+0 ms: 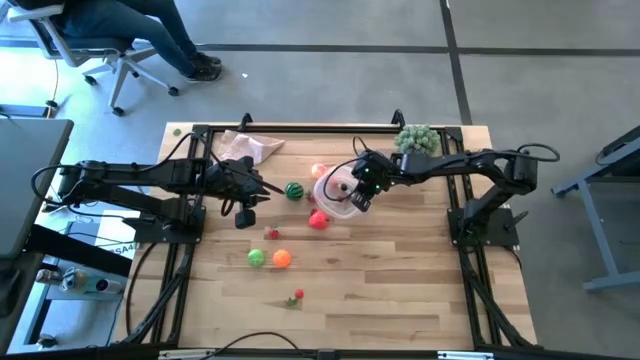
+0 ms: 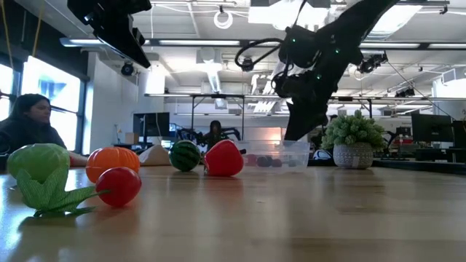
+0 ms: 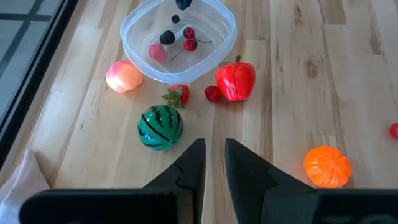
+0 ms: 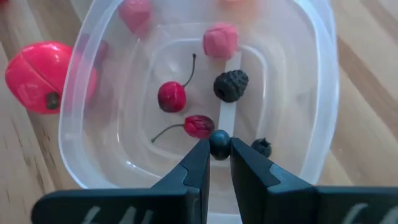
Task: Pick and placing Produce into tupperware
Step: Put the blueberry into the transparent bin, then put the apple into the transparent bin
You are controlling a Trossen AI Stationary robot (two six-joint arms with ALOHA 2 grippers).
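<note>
The tupperware (image 4: 311, 81), a clear tub with a whitish rim, stands mid-table (image 1: 336, 196). In it lie two cherries (image 4: 171, 96), a blackberry (image 4: 231, 85) and pink pieces (image 4: 220, 41). My right gripper (image 4: 219, 152) hangs over the tub, shut on a small dark berry (image 4: 219, 140). My left gripper (image 3: 214, 152) waits slightly open and empty left of the tub, above a striped green ball (image 3: 160, 127). A red piece (image 3: 236, 81), a strawberry (image 3: 179, 94) and a peach ball (image 3: 124, 76) rest on the table beside the tub. An orange ball (image 1: 282, 258) and a green ball (image 1: 257, 258) lie nearer. My right gripper pinches the small dark berry (image 4: 219, 140) between the free ends of its two fingers. The fingers slant down from the table's right side. The berry hangs over the inside of the tub, above its floor, near a second small dark berry (image 4: 261, 147).
A bushy pale-green plant in a pot (image 1: 417, 138) stands at the far right, and a beige cloth (image 1: 250, 147) lies at the far left. A small red piece (image 1: 272, 233) and a cherry-like piece (image 1: 297, 296) lie toward the near edge. A person sits beyond the table (image 2: 29, 124).
</note>
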